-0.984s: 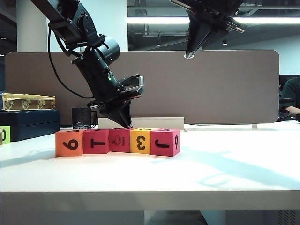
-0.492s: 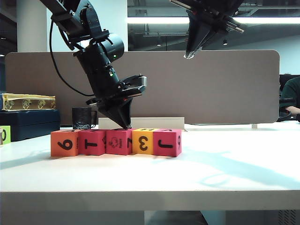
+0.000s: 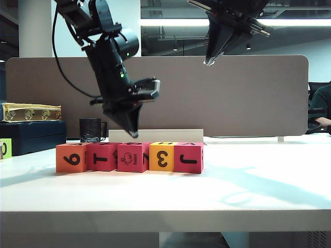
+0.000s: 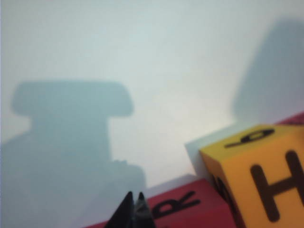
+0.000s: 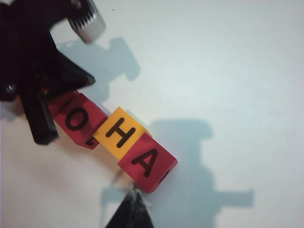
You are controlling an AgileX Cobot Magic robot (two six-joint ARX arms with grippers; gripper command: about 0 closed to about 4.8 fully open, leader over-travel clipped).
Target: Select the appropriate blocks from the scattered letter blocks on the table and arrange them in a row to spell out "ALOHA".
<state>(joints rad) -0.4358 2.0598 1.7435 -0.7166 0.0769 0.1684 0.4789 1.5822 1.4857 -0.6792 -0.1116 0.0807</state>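
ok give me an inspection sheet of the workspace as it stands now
surface: white table, with blocks, other objects and shadows on it.
job's things: five letter blocks touching in one row; front faces orange 6, pink T, pink logo, yellow 3, pink J; tops seen from above read O, H, A.
clutter: lime-green block at far left edge; black cup behind the row.
grippers: left gripper shut, empty, just above the row; right gripper shut, empty, high up.
cables: black cable along left arm.
surroundings: grey-brown divider panel; patterned box on dark case.
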